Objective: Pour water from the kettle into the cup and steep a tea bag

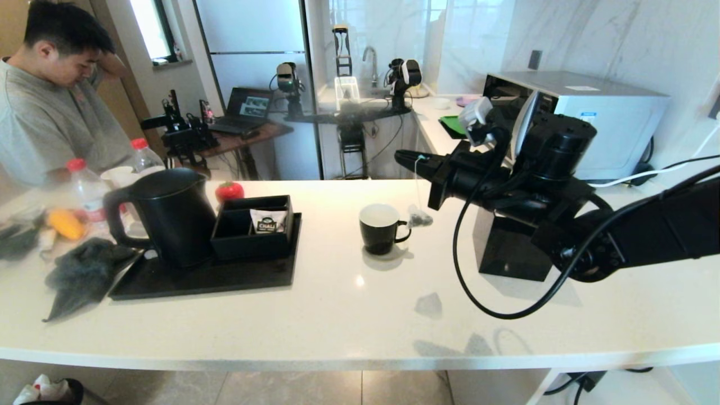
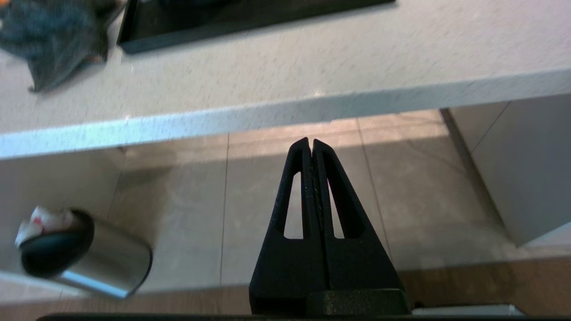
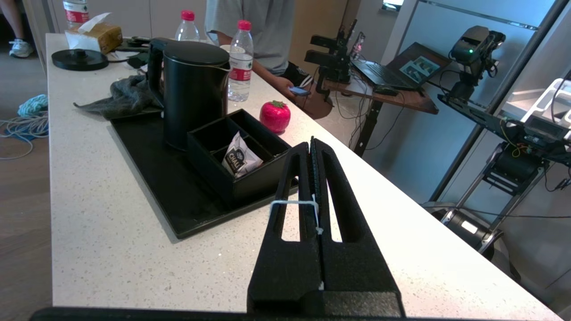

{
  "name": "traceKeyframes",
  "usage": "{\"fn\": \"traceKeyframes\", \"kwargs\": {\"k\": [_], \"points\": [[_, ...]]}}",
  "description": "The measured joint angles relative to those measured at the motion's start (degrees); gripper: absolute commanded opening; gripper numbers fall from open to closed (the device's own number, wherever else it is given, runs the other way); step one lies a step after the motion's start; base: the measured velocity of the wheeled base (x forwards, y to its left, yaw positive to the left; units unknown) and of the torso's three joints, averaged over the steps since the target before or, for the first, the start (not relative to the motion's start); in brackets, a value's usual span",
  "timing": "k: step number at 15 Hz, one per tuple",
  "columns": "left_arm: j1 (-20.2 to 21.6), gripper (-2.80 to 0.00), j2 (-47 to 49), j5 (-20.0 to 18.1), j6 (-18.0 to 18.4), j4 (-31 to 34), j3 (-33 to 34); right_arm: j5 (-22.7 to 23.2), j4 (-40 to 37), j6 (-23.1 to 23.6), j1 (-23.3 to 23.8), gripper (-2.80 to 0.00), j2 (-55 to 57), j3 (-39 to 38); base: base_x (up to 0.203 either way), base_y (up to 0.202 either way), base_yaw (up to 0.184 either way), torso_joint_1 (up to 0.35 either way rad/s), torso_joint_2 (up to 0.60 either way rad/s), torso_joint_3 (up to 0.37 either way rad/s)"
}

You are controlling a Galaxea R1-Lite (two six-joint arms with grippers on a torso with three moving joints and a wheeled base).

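On the white surface (image 1: 349, 304) the kettle (image 1: 169, 216) stands on a black tray (image 1: 225, 275), the cup (image 1: 379, 228) sits apart to its right, and the right claw (image 1: 400, 157), clamped on the string, dangles the tea bag (image 1: 420, 216) just beside the cup's handle, while the left claw (image 2: 311, 143) is held pressed together in front of the surface's edge, higher than the surface.
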State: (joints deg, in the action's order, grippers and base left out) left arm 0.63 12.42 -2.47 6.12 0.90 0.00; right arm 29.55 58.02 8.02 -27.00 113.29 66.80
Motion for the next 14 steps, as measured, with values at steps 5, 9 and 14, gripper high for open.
{"fn": "traceKeyframes", "kwargs": {"k": [5, 9, 14], "points": [[-0.6, -2.8, -10.3, 1.3, -1.7, -0.3, 0.0, 0.0, 0.2, 0.0, 0.2, -2.8, 0.8, 0.4, 0.0, 0.0, 0.0, 0.0, 0.0, 0.0], [-0.6, -2.8, -12.1, 1.3, -1.8, -0.3, 0.0, 0.1, 0.3, -0.1, 1.0, -2.8, 0.8, 0.6, 0.0, 0.0, 0.0, 0.0, 0.0, 0.0], [-0.6, -2.8, -12.3, 1.3, -1.9, -0.3, 0.0, 0.0, -1.1, -0.4, 2.0, -2.8, 1.9, 6.5, 0.0, 0.0, 0.0, 0.0, 0.0, 0.0]]}}
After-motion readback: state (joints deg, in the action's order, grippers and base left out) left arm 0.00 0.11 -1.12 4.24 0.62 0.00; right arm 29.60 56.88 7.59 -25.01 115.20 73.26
